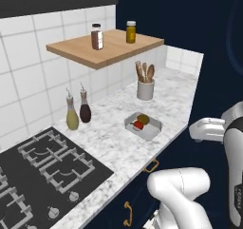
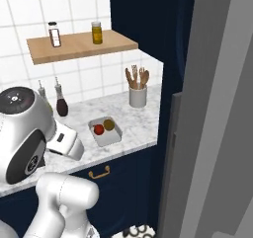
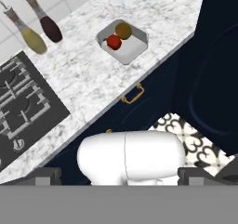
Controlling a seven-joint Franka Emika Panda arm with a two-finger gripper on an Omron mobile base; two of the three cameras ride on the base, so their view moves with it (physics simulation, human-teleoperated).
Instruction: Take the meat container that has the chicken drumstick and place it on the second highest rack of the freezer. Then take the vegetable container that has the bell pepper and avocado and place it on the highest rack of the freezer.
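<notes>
Container: shallow grey vegetable container [image 1: 151,128] on the marble counter [image 1: 114,138], near its front edge, sitting square to that edge.
Contents: the bell pepper [image 1: 138,125] and the avocado [image 1: 143,119] lie side by side and touching at one end of the tray; the rest of its floor is bare. From the hand camera the pepper [image 3: 114,42] is nearer the stove side and the avocado [image 3: 123,30] nearer the wall.
Gripper: its two dark finger tips [image 3: 45,175] stand far apart at the bottom corners of the hand view, spread wide, with nothing between them; the gripper [image 3: 118,176] is well apart from the tray [image 3: 135,49], out over the patterned floor [image 3: 186,135] in front of the dark blue cabinets [image 3: 153,102].
Behind the tray: a grey utensil crock [image 1: 145,89] with wooden spoons stands by the tiled wall.
To the stove side: two oil bottles, one yellow [image 1: 72,115] and one dark [image 1: 85,109], stand close together beside the black gas hob [image 1: 42,171].
Above: a wooden shelf [image 1: 107,50] carries a dark spice jar [image 1: 97,36] and a yellow jar [image 1: 131,32], well apart.
Freezer: a tall grey door panel [image 2: 217,133] of the freezer fills the right side of the right base view, beside the counter's end.
Below counter: brass drawer handles [image 1: 152,166] on the cabinet fronts.
</notes>
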